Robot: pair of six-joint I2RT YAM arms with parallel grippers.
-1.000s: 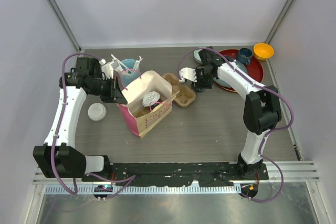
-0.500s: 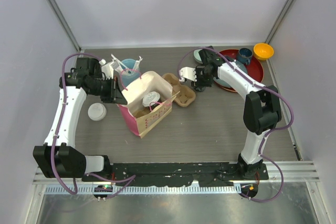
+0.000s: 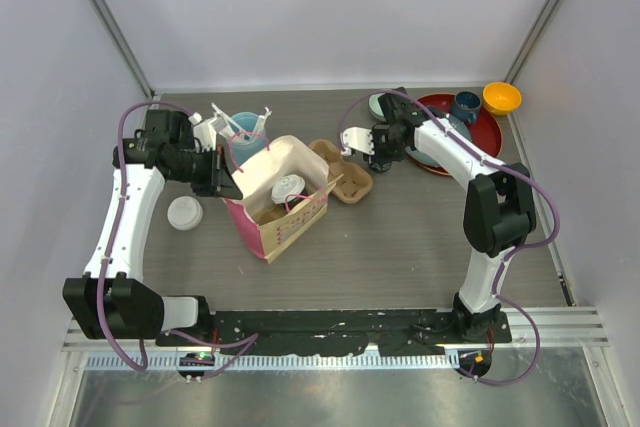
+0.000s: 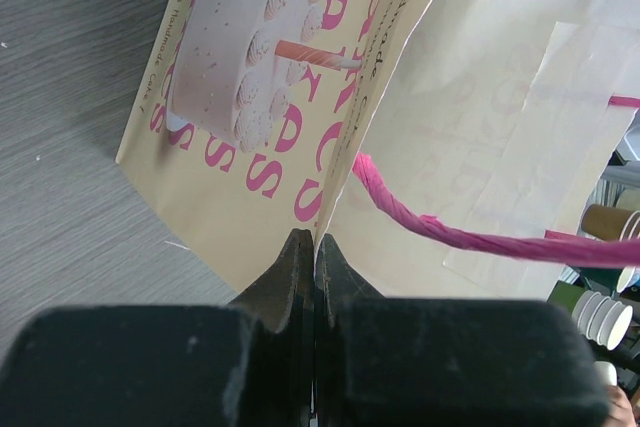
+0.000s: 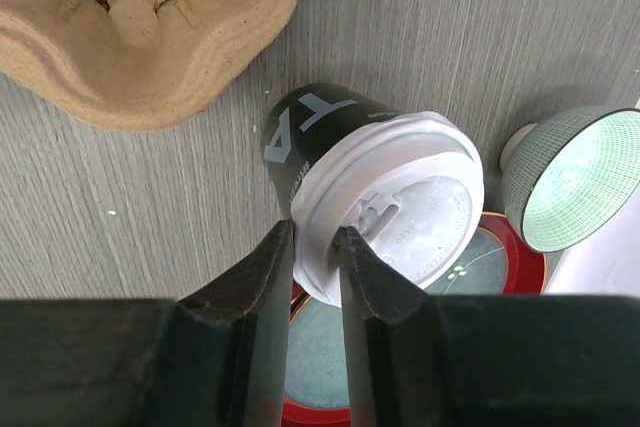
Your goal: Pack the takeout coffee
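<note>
Right wrist view: right gripper (image 5: 312,239), jaws nearly together, pinches the white lid (image 5: 400,202) of a black cup (image 5: 305,127) (tilted), five o'clock from the cardboard carrier (image 5: 140,37); left gripper (image 4: 314,243), fully closed, clamps the paper bag (image 4: 250,107) edge.

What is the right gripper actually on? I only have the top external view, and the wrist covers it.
Observer: The right wrist view shows the right gripper pinching the rim of the white lid on a black takeout cup. One finger is outside the rim and the other is on top of the lid.
Operator: And the other arm? From above it just sits against the bag.
Observer: The left wrist view shows the left gripper shut on an edge of the paper bag. The printed outside is on one side of the fingers and the plain inside is on the other, with the pink handle right beside them.
</note>
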